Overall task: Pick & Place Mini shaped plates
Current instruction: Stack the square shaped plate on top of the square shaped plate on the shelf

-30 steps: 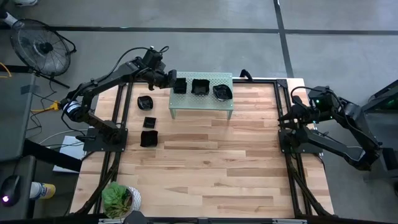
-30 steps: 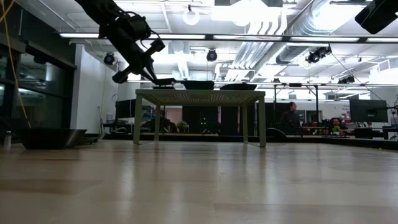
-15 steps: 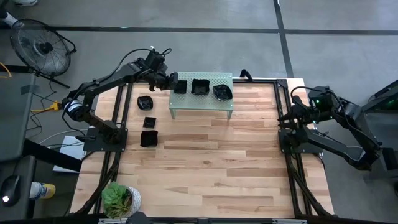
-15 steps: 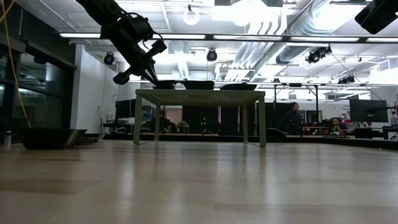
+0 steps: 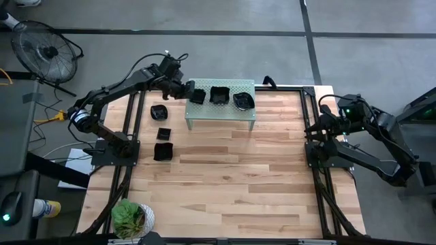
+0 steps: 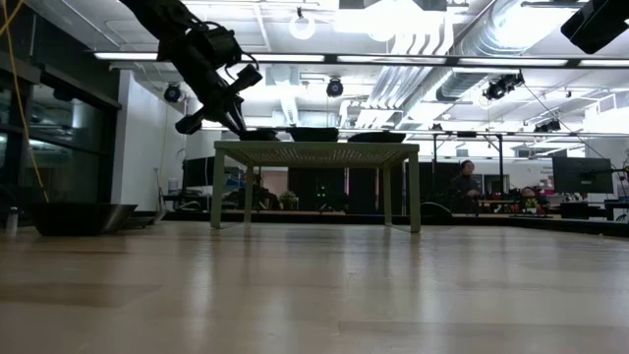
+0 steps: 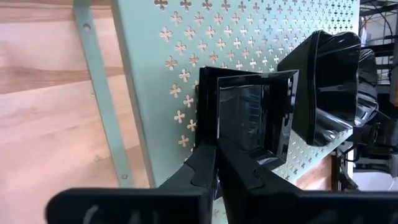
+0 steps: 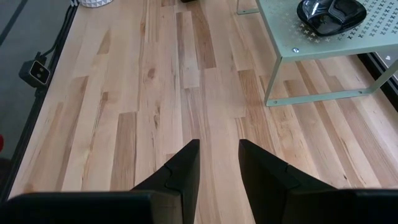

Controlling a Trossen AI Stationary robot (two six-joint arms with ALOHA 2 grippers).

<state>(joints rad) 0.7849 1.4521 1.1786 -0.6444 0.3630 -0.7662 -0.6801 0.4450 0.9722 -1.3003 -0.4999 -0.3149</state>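
Note:
A pale green perforated shelf [image 5: 221, 112] stands at the table's far side. Three glossy black mini plates sit on top of it: a square one [image 5: 197, 96] at the left end, one in the middle [image 5: 219, 95] and one at the right [image 5: 243, 101]. My left gripper [image 7: 216, 152] is at the shelf's left end, shut on the square plate [image 7: 255, 118]. Three more plates [image 5: 159, 111] [image 5: 163, 133] [image 5: 163, 151] lie on the wood left of the shelf. My right gripper [image 8: 219, 146] hangs open above the table's right side with nothing between its fingers. My left gripper pinches the square plate's raised rim [image 7: 208, 121], on the side toward the table's left edge, between its two fingers. The fingers come from the table's left, slanting down. The plate lies about level with its underside on the shelf's left end [image 6: 260, 134].
A potted green plant [image 5: 133, 218] stands at the table's near left corner. The wood in front of the shelf [image 5: 231, 177] is bare. The right arm's base [image 5: 327, 153] is at the right edge, and a floor fan [image 5: 44, 51] stands beyond the table's left.
The square plate in my left gripper has sunk a little and come to rest on the shelf's left end, with the gripper still shut on its rim. The right arm has kept still.

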